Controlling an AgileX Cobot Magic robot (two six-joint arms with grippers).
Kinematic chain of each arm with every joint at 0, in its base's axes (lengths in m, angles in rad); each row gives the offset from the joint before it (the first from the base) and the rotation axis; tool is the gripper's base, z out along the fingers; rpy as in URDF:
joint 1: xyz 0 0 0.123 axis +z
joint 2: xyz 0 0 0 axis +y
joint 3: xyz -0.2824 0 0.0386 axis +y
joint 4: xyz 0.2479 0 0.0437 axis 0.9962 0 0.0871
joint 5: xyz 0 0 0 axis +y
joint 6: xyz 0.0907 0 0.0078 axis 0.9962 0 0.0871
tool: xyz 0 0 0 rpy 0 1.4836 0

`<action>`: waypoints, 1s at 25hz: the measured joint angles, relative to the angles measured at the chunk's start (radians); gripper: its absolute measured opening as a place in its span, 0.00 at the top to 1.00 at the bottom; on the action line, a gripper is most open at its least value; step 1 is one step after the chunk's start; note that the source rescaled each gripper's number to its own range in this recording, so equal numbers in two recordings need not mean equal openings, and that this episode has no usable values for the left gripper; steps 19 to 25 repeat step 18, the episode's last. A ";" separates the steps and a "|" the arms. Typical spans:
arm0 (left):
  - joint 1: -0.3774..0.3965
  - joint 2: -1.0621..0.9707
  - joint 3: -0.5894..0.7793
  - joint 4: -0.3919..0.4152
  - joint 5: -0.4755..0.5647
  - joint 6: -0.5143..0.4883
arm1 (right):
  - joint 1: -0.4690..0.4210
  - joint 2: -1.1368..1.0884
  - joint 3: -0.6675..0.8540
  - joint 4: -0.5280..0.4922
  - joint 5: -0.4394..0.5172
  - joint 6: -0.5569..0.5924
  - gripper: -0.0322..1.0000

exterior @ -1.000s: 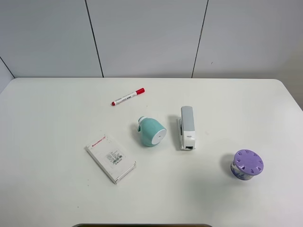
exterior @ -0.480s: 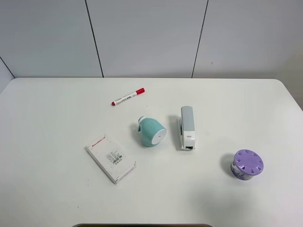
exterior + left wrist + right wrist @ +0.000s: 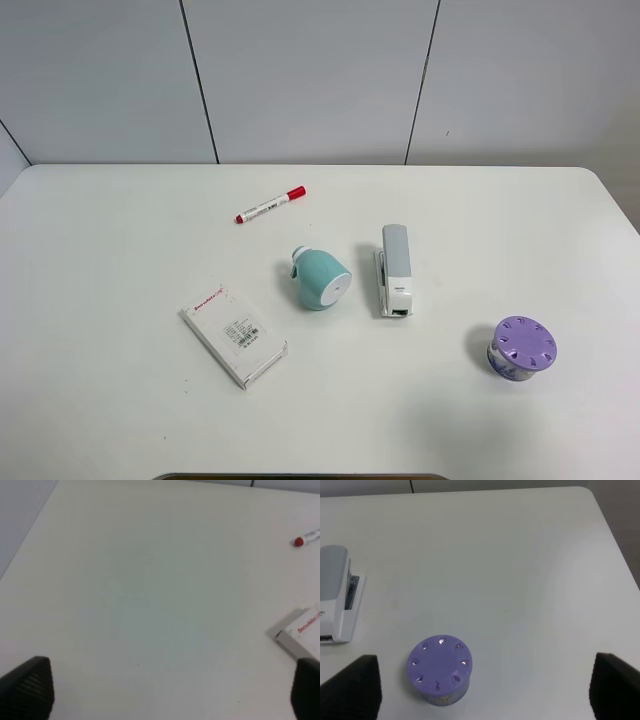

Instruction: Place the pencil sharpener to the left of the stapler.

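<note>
- White table (image 3: 120, 250): rounded-corner surface filling most of the exterior high view, backed by a pale panelled wall; it carries every item listed below.
- White rectangular box (image 3: 234, 334): lies flat toward the table's front left, set diagonally, with red print along one end and small dark text on its face. One corner of it also shows in the left wrist view (image 3: 300, 635).
- Stapler (image 3: 394, 270): slim white-and-light-grey body, lying lengthwise front to back, just right of the table's centre. Part of it appears at the edge of the right wrist view (image 3: 335, 600).
- Pencil sharpener (image 3: 321, 279): mint-teal rounded body lying with its flat white circular face turned toward the front right and its small white crank at the rear left. It rests on the table just to the left of the stapler, close but not touching.
- Purple-lidded round container (image 3: 523, 349): stands upright at the front right, well apart from the stapler; dimples ring its lid (image 3: 440, 667).
- Red-capped marker (image 3: 270, 205): lies diagonally behind the sharpener, cap toward the rear right.
- Left gripper (image 3: 170, 690): dark fingertips at opposite edges of the wrist view, spread wide, holding nothing, above bare table.
- Right gripper (image 3: 485, 690): fingertips likewise wide apart and empty, above the container.
</note>
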 joint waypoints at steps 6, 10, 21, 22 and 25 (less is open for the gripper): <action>0.000 0.000 0.000 0.000 0.000 0.000 | 0.000 0.000 0.000 0.000 0.000 0.000 0.40; 0.000 0.000 0.000 0.000 0.000 0.000 | 0.000 0.000 0.000 0.000 0.000 0.000 0.40; 0.000 0.000 0.000 0.000 0.000 0.000 | 0.000 0.000 0.000 0.000 0.000 0.000 0.40; 0.000 0.000 0.000 0.000 0.000 0.000 | 0.000 0.000 0.000 0.000 0.000 0.000 0.40; 0.000 0.000 0.000 0.000 0.000 0.000 | 0.000 0.000 0.000 0.000 0.000 0.000 0.40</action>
